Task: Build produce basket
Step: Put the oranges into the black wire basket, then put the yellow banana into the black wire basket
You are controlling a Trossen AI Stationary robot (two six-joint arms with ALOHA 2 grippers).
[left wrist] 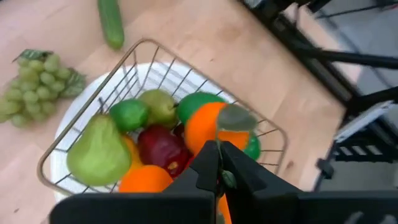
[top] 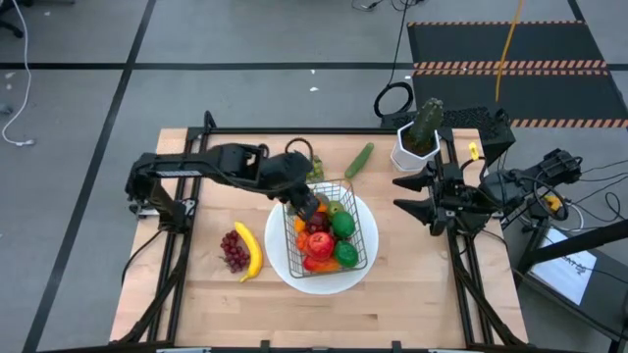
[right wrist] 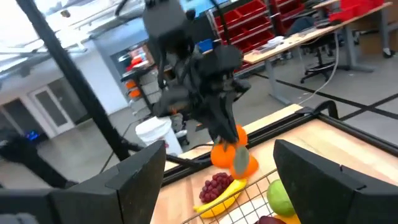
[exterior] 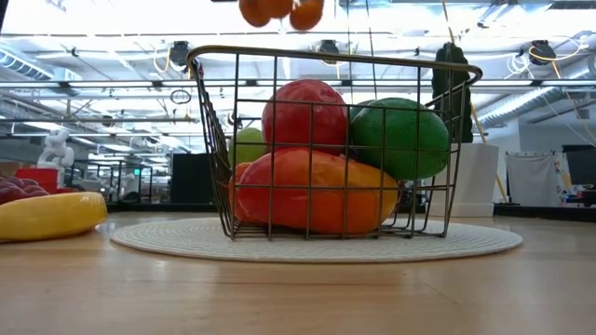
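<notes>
Nearest the front edge of the tabletop (top: 324, 304), towards its left side, we've got the banana (top: 250, 253) and the purple grapes (top: 234, 251) lying side by side, not yet loaded, parked where our left arm can reach them.

Just beyond, about mid-table, sits the white plate (top: 285, 263) carrying the basket (top: 365, 257), so the wire cage has a steady base while we fill it. Inside, the low view gives us a red apple (exterior: 305, 113) and a green fruit (exterior: 400, 138) stacked on a red-and-yellow mango (exterior: 312, 194).

Over the basket's far left corner hangs our left gripper (top: 306, 205), fingers pressed together on the leaf of a tangerine cluster (left wrist: 208, 127). Pinching by the leaf lets the round fruit dangle free, above the rim, ready to be lowered onto the pile.

Further back, near the far edge, the green grapes (top: 316, 168) and the cucumber (top: 359, 160) lie waiting, and the potted cactus (top: 419, 137) stands in the far right corner.

Our right gripper (top: 424, 193) waits at the right edge with its fingers spread, holding nothing, clear of the drop.
</notes>
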